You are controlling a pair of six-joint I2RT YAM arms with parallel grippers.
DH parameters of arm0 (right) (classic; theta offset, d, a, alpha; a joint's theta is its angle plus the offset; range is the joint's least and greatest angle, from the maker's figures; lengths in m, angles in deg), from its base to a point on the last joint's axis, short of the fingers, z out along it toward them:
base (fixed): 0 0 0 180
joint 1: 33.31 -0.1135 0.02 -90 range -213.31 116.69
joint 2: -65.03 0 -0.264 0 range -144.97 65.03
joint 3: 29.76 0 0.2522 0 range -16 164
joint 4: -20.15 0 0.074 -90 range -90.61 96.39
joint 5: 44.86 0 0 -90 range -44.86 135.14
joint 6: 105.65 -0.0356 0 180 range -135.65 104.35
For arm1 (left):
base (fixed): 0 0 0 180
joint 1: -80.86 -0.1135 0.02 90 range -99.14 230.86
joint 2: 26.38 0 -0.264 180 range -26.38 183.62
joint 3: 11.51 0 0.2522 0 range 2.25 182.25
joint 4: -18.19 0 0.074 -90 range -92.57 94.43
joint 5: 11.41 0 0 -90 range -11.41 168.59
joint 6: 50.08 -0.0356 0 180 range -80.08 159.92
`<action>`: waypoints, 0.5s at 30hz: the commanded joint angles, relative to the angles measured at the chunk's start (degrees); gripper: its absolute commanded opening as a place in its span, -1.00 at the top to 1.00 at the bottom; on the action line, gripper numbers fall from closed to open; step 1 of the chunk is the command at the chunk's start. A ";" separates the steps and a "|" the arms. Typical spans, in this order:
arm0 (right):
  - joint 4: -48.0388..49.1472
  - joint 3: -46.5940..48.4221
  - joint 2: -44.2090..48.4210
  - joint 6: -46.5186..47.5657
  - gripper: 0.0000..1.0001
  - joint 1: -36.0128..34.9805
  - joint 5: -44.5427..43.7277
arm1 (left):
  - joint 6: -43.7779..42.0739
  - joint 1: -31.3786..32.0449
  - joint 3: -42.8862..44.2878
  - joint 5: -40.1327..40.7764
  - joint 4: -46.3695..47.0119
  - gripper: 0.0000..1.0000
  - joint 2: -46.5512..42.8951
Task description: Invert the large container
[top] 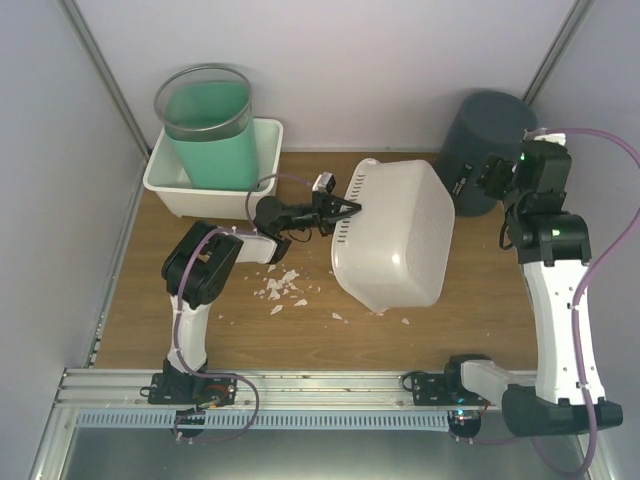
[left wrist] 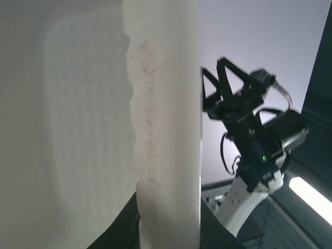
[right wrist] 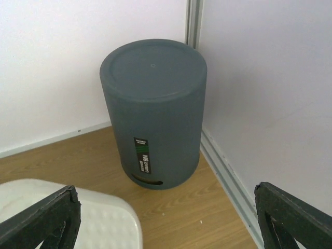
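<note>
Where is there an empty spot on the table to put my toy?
The biggest bare patch is the wood between the white tub and the right arm, at the front right. A thin strip lies between the tray and the grey bin. The middle is crowded: left gripper on the tub's rim, crumbs beside it.

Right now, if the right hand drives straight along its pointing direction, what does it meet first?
The dark grey cylindrical bin in the corner, centred ahead of the open right hand. The white tub lies low and left, probably off that line.
</note>
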 commanded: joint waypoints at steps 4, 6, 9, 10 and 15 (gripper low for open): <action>-0.23 -2.31 -0.51 -0.25 -0.81 -0.20 1.92 | 6.57 0.28 -0.78 7.26 16.25 1.00 3.85; 0.23 -3.06 -0.56 -0.18 -0.81 -0.15 2.49 | 6.98 0.35 -1.60 7.91 16.56 1.00 4.75; 0.50 -3.86 -0.87 0.02 -0.82 -0.18 3.37 | 6.41 0.27 -1.60 6.17 16.36 0.91 6.04; 0.51 -4.13 -1.00 0.11 -0.82 -0.21 3.77 | 6.01 0.22 -1.82 5.58 16.11 0.78 6.19; 0.09 -5.36 -1.73 0.69 -0.83 -0.22 5.94 | 4.17 -0.69 -6.12 2.55 17.03 0.54 6.57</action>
